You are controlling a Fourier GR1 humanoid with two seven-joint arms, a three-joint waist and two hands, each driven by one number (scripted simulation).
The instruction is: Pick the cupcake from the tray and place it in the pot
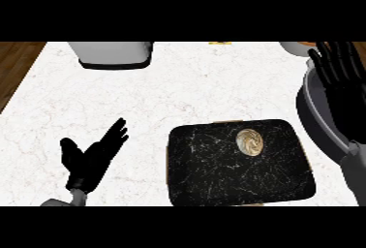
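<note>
Two black hands over a white marble-patterned counter (pixel 178 92), faint pinkish veining across its surface. Far left edge: strip of brown wood floor (pixel 16 63), grain running along it.

Left hand (pixel 89 157), near left: fingers straight and spread slightly, thumb splayed out to the left, nothing in it. Hovers over bare counter, well apart from the tray. Grey forearm just showing at the near edge.

Far left-centre: grey rounded container (pixel 114 54) with a dark band at its base, cut off by the far edge. No writing readable on it.

Centre-right, near: tray (pixel 239 179), rounded-rectangular, black with fine white cracked veining like dark marble, thin tan rim peeking at its edges. Cupcake (pixel 250 142) sits on the far part of the tray, oval from above, tan with a pale swirl on top. Nothing touches it.

Far centre: small yellow object (pixel 220 43) at the counter's far edge, too small to identify.

Right edge: pot (pixel 309 116), grey, curved wall and rim, partly cut off. Right hand (pixel 342 72) above it, fingers straight and spread, holding nothing.

No labels or brands visible anywhere.
</note>
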